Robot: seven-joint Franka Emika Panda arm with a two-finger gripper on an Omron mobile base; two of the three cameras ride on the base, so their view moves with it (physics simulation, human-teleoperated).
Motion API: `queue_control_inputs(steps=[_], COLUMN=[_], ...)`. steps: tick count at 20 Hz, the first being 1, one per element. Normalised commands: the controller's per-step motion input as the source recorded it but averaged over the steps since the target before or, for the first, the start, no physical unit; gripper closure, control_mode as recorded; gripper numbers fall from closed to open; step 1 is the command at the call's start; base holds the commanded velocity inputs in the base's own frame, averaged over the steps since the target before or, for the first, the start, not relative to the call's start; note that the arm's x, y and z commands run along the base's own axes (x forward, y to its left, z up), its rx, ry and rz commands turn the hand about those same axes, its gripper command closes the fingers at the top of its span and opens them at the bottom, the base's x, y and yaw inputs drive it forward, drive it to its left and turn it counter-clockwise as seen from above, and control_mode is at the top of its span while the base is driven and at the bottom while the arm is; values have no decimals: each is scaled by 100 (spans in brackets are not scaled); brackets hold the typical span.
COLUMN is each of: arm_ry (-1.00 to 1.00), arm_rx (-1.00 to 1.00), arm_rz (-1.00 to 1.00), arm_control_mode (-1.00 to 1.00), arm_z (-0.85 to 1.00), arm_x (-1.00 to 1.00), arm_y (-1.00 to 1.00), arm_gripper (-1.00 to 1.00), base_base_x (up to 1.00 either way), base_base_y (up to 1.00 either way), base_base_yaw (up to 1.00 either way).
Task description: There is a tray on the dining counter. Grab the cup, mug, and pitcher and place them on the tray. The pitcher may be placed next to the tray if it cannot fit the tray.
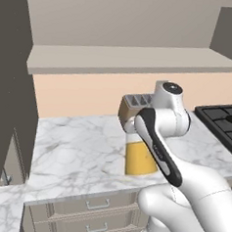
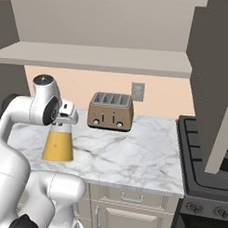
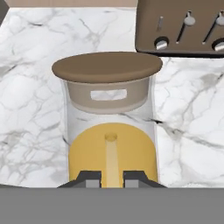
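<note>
Pitcher (image 3: 111, 127) of orange liquid, capped by a brown cork lid (image 3: 107, 66), is standing upright on the marble worktop (image 2: 133, 154) in front of a brown toaster (image 2: 111, 111). The gripper (image 3: 112, 178) is clamping its narrowly spaced fingertips on the pitcher's handle. No legible writing is showing. In the left base view, the arm (image 1: 158, 140) is hiding the pitcher's neck. A stove (image 2: 202, 184) is lying cropped at the right.
</note>
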Motion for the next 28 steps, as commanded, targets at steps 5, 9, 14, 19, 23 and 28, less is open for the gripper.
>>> queue_control_inputs(steps=[5, 9, 14, 19, 23, 28], arm_ry=[0, 0, 0, 0, 0, 0], arm_rx=[0, 0, 0, 0, 0, 0], arm_rz=[0, 0, 0, 0, 0, 0], arm_control_mode=[-100, -100, -100, 100, 100, 100], arm_z=[25, 17, 17, 6, 0, 0], arm_x=[-7, -1, 0, -3, 0, 0], arm_y=[-14, -9, -11, -10, 0, 0], arm_gripper=[100, 100, 100, 100, 100, 100], base_base_x=[0, 0, 0, -5, -37, -70], base_base_y=[0, 0, 0, -6, -22, -48], base_base_yaw=[0, 0, 0, 0, 0, 0])
